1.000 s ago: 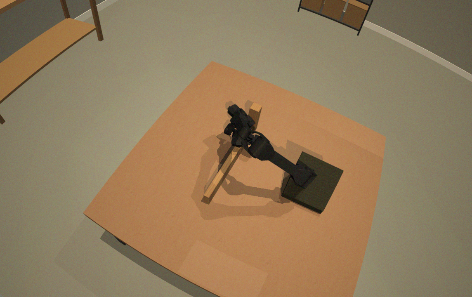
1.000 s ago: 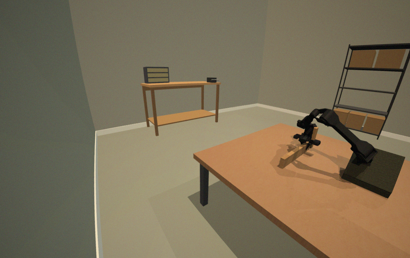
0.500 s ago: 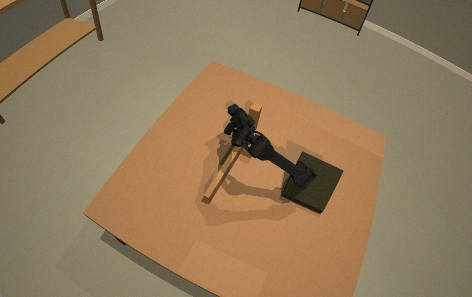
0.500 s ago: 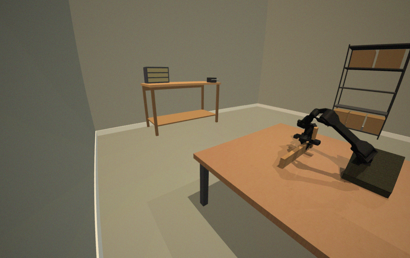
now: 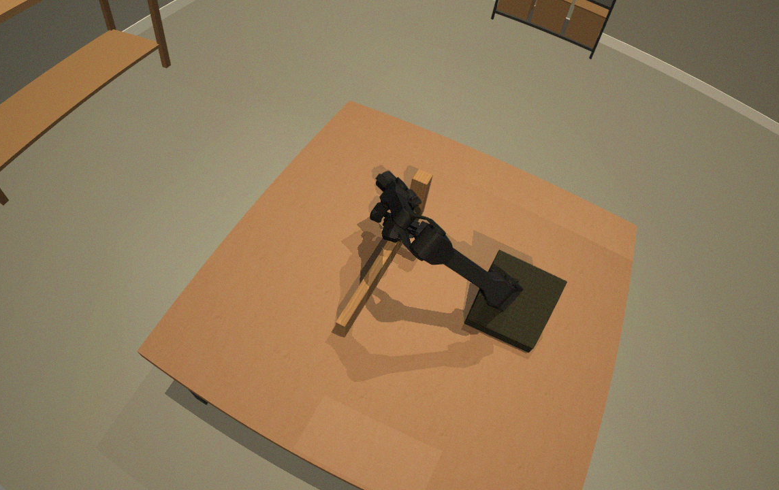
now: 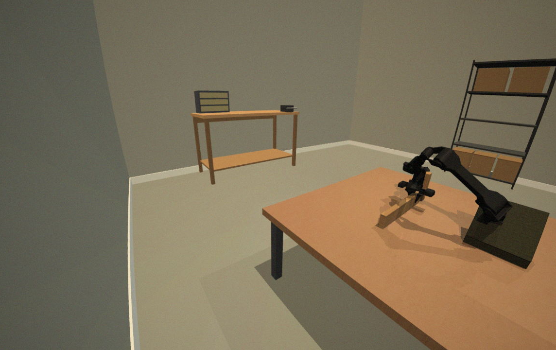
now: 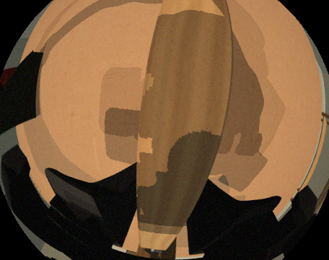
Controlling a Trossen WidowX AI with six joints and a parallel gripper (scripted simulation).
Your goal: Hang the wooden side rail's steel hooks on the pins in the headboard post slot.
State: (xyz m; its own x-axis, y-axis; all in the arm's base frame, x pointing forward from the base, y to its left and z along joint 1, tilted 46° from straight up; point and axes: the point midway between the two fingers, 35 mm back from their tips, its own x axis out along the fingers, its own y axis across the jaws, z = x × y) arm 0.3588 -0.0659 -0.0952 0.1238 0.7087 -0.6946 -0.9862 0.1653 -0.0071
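The wooden side rail (image 5: pixel 360 298) (image 6: pixel 393 212) (image 7: pixel 190 79) runs from under my gripper towards the front of the table. Its far end appears to rest on the tabletop. My gripper (image 5: pixel 393 239) (image 6: pixel 417 196) (image 7: pixel 167 164) is shut on the rail near its post end, with one finger on each side. The headboard post (image 5: pixel 421 184) (image 6: pixel 427 178) stands upright just beyond the gripper, partly covered by the arm. A small bit of metal (image 7: pixel 156 250) shows at the rail's near end in the wrist view. The hooks' seating, slot and pins cannot be made out.
The table (image 5: pixel 227 329) (image 6: pixel 315 213) carries the arm's dark base plate (image 5: pixel 535 310) (image 6: pixel 521 230), to the right of the rail. A wooden workbench (image 5: pixel 57 97) (image 6: pixel 245 113) and a black shelf unit (image 6: pixel 506 94) with boxes stand away from the table.
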